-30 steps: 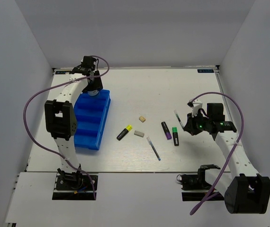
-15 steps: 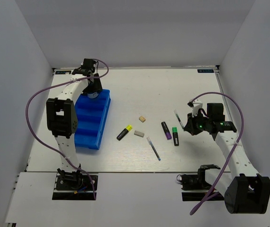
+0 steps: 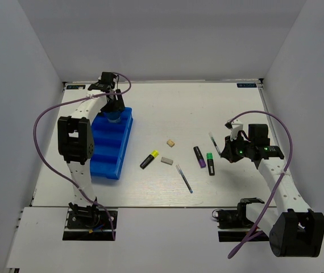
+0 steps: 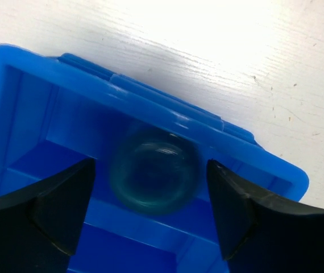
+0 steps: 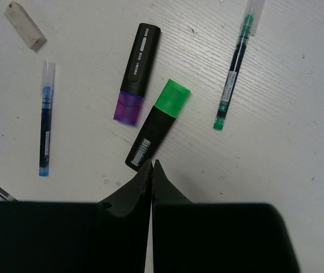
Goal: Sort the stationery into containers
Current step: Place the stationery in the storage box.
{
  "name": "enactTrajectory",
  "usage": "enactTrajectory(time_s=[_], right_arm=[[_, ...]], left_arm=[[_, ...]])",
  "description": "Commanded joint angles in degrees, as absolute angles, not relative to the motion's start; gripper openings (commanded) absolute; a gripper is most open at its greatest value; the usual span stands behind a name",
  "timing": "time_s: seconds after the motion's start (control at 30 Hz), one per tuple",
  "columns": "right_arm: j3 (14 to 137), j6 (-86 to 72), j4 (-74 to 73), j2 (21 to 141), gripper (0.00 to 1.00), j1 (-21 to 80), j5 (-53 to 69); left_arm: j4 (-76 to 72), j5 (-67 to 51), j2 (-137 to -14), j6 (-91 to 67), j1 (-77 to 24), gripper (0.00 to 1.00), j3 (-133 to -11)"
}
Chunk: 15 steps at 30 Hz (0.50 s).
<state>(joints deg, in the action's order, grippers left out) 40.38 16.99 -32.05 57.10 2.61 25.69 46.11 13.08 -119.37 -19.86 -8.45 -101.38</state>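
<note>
The round teal jar (image 4: pixel 153 173) lies in the far end compartment of the bright-blue tray (image 4: pixel 31 68), also seen from above (image 3: pixel 106 168). My left gripper (image 4: pixel 150 213) hovers over it, open, with a gap between each finger and the jar; from above it (image 3: pixel 114 108) sits at the tray's far end. My right gripper (image 5: pixel 152 165) is shut and empty, just near the green-capped highlighter (image 5: pixel 157 125), and shows in the top view (image 3: pixel 225 151). The purple-capped highlighter (image 5: pixel 137 74), blue pen (image 5: pixel 46 125) and white eraser (image 5: pixel 25 25) lie beyond. The yellow-capped highlighter (image 3: pixel 149 159) and beige eraser (image 3: pixel 171 143) lie mid-table.
A thin green-tipped pen (image 5: pixel 236 62) lies right of the highlighters, also in the top view (image 3: pixel 214 142). White walls enclose the table on three sides. The tray's nearer compartments (image 3: pixel 113 149) show nothing inside.
My left wrist has shifted slightly over the tray's far end, with the jar lying below it. The right arm and the loose items have not moved.
</note>
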Motion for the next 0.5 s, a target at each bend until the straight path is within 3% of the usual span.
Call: enactTrajectory(time_s=[0.0, 0.1, 0.17, 0.2, 0.23, 0.27, 0.3, 0.37, 0.4, 0.43, 0.47], right_arm=[[40.69, 17.58, -32.52, 56.42, 0.00, 2.20, 26.89], [40.78, 17.75, -32.43, 56.43, 0.00, 2.29, 26.98], [40.61, 17.75, -32.61, 56.25, 0.01, 2.29, 27.16], [40.78, 17.75, -32.61, 56.16, 0.01, 2.20, 27.33], [40.78, 17.75, -32.61, 55.99, 0.01, 2.28, 27.33], [40.69, 17.84, -32.61, 55.81, 0.01, 2.37, 27.42], [40.61, 17.75, -32.61, 55.72, 0.02, 2.37, 27.33], [40.43, 17.75, -32.26, 55.37, 0.02, 2.20, 27.16], [40.26, 17.75, -31.73, 55.37, 0.18, 2.20, 26.64], [40.34, 17.32, -31.55, 55.46, 0.41, 2.37, 25.93], [40.43, 16.10, -31.55, 55.98, 0.56, 2.37, 24.45]], left_arm=[[44.21, 13.89, -116.11, -19.25, -8.00, 0.92, -101.07], [44.47, 14.15, -114.44, -18.99, -8.09, 0.99, -101.07], [45.26, 13.89, -112.68, -19.07, -8.08, 0.94, -100.55], [45.18, 13.19, -111.89, -18.90, -8.26, 0.85, -100.29], [44.48, 12.84, -108.32, -18.37, -8.70, 0.69, -99.76], [43.95, 12.57, -106.80, -18.28, -9.75, 0.39, -96.62], [42.64, 11.79, -103.48, -18.19, -10.28, 0.00, -95.20], [40.53, 8.29, -98.89, -15.56, -13.96, 0.00, -89.16], [40.00, 5.74, -96.44, -14.86, -18.59, 0.00, -88.08], [39.73, 4.15, -94.76, -13.11, -20.29, 0.01, -84.85], [39.03, 0.13, -93.44, -12.40, -21.69, 0.10, -83.77]])
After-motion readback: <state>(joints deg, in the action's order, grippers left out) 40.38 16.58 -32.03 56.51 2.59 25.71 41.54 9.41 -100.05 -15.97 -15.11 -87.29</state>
